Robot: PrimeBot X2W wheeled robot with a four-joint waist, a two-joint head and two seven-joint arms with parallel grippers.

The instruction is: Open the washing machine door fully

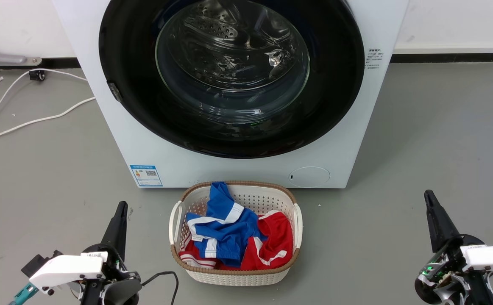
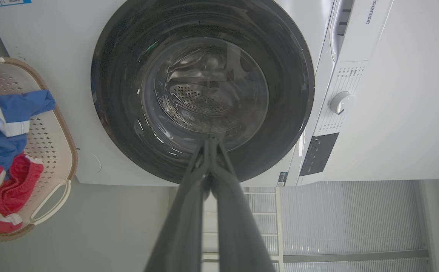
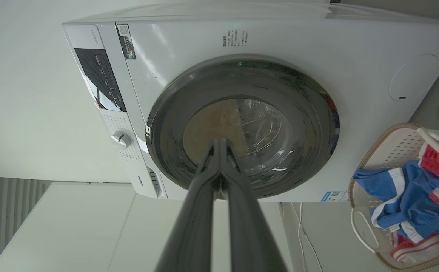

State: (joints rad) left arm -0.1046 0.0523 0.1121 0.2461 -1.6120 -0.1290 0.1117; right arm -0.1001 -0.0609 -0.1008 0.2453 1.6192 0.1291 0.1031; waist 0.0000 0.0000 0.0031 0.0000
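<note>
Left gripper (image 1: 121,206), right gripper (image 1: 428,195), well short of washing machine door (image 1: 231,72)

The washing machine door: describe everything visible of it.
The washing machine door is a large round disc, a glossy black ring around a clear bulging glass centre through which the perforated steel drum shows. It looks shut, lying flat against the front of the white washing machine and spanning most of its width. A small metal fitting sits at its left edge in the head view. Nothing touches it; the left gripper and right gripper are short of it.
</note>
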